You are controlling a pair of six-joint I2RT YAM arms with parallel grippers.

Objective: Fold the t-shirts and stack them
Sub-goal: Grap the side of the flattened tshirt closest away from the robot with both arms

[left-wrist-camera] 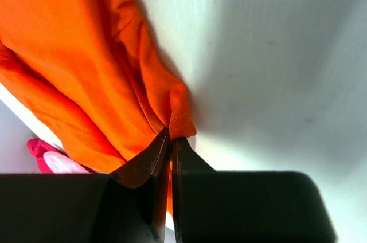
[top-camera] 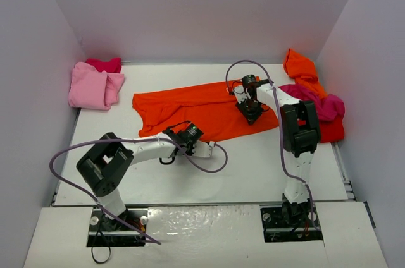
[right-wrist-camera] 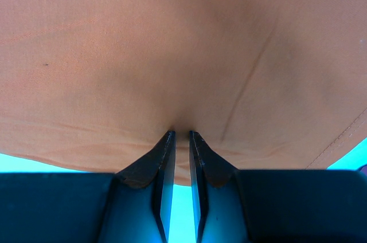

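Left fingers [left-wrist-camera: 166, 142]: clamped tight on a near-left hem corner of the orange t-shirt [top-camera: 202, 107]. The shirt lies mid-worktop [top-camera: 253, 167], long axis left-right. Right fingers [right-wrist-camera: 172, 140]: nearly closed, resting on the cloth at its right end. Each arm is nearest its own end.

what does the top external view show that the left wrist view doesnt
Only the top external view: the whole orange t-shirt spread across the table, the right fingers at its right edge, and the heap of orange, magenta and red shirts at the far right. Only the left wrist view: the left fingers pinched shut on a stitched hem corner, close up. Both: the orange shirt, and the pink stack, which the wrist view seems to catch only as a sliver.
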